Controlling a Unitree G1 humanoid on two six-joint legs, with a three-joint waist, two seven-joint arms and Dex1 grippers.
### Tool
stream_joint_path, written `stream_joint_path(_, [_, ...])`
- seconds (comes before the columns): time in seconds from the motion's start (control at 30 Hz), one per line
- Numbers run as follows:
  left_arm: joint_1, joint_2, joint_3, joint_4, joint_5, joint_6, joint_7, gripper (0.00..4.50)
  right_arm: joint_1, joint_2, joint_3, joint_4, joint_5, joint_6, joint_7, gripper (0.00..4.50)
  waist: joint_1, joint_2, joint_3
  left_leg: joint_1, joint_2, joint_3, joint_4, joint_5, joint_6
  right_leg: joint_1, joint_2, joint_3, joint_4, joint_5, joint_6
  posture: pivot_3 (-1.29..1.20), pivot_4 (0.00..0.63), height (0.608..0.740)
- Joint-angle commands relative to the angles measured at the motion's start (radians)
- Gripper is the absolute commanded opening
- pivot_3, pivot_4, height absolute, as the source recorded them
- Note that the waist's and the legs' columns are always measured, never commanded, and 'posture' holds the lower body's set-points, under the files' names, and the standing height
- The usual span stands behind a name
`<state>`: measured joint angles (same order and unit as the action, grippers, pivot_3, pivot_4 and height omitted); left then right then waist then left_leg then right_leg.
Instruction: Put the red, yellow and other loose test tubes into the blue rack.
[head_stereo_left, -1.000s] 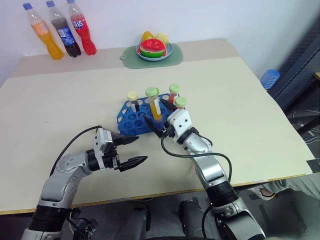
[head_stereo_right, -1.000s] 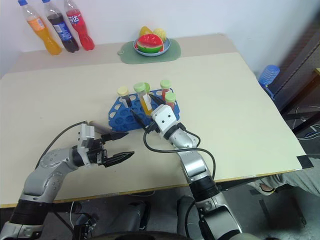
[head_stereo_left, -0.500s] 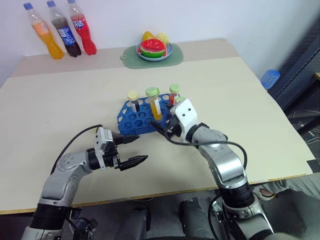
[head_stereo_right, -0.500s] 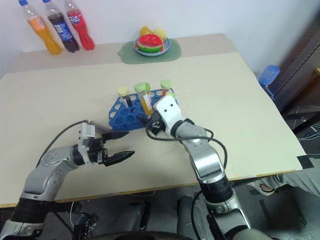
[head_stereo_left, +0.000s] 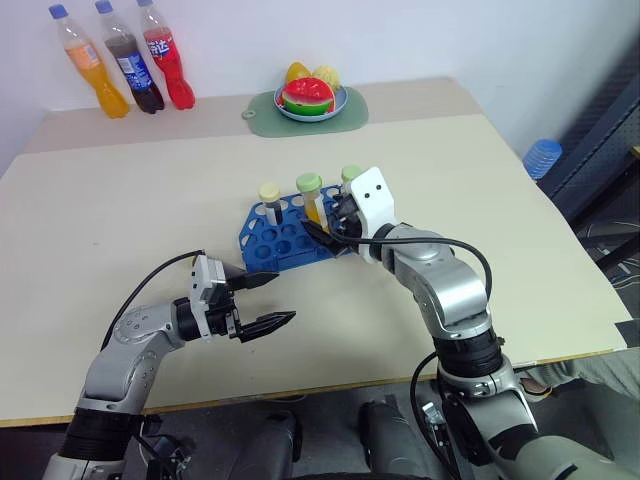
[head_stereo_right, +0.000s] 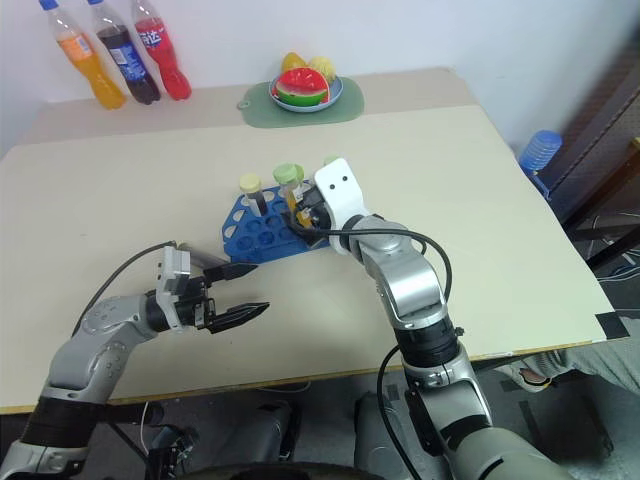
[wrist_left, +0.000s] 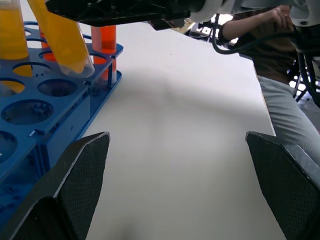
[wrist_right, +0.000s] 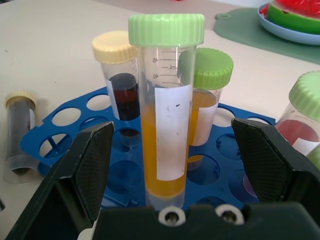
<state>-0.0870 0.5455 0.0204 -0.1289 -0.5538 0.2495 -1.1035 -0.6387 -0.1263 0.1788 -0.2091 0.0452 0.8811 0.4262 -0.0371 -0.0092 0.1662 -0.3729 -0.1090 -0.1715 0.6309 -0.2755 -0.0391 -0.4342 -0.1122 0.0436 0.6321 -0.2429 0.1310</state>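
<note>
The blue rack (head_stereo_left: 272, 238) stands mid-table with several capped tubes in it. A cream-capped dark tube (head_stereo_left: 268, 196) and a green-capped red tube (wrist_right: 300, 125) stand upright. My right gripper (wrist_right: 171, 129) reaches in from the rack's right end, open. A green-capped yellow tube (wrist_right: 165, 135) rises between its fingers with a gap on each side; its foot is hidden. A cream-capped dark tube (wrist_right: 19, 132) lies loose on the table beside the rack. My left gripper (head_stereo_left: 268, 301) hovers open and empty in front of the rack.
Three soda bottles (head_stereo_left: 125, 65) stand at the table's far left. A plate of fruit (head_stereo_left: 306, 98) sits on a green mat at the far middle. A person (wrist_left: 270, 35) stands beyond the table's right side.
My right arm has shifted and its wrist has turned, so the hand now sits at the rack's right end, its fingers either side of the yellow tube. The left arm has not moved.
</note>
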Motion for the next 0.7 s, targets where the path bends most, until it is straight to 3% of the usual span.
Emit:
stream_joint_path(0.03, [0.002, 0.002, 0.009, -0.033, -0.004, -0.008, 0.001, 4.50, -0.045, 0.004, -0.011, 0.004, 0.011, -0.045, -0.014, 4.14, 0.000, 0.000, 0.000, 0.000, 0.000, 0.000, 0.000, 0.000, 0.000, 0.000, 0.000, 0.000, 0.000, 0.000, 0.000, 0.00, 0.150, 0.740])
stream_joint_path(0.17, [0.002, 0.005, 0.010, -0.033, -0.004, -0.012, -0.003, 4.50, -0.052, 0.001, -0.003, 0.014, 0.015, -0.064, -0.016, 2.91, 0.000, 0.000, 0.000, 0.000, 0.000, 0.000, 0.000, 0.000, 0.000, 0.000, 0.000, 0.000, 0.000, 0.000, 0.000, 0.00, 0.150, 0.740])
stream_joint_path(0.3, [0.001, 0.003, 0.011, -0.033, -0.005, -0.013, -0.004, 4.50, -0.045, -0.006, 0.011, 0.006, 0.014, -0.086, -0.017, 0.92, -0.003, 0.000, 0.000, 0.000, 0.000, 0.000, 0.000, 0.000, -0.001, 0.000, 0.000, 0.000, 0.000, 0.000, 0.000, 0.00, 0.150, 0.740])
stream_joint_path(0.7, [-0.007, 0.004, 0.012, -0.021, -0.005, -0.015, -0.014, 4.50, 0.042, -0.005, 0.040, -0.055, 0.013, -0.155, -0.048, 0.92, -0.002, 0.000, 0.000, 0.000, 0.000, 0.000, 0.000, 0.000, -0.001, -0.001, 0.000, 0.000, 0.000, 0.000, 0.000, 0.00, 0.150, 0.740])
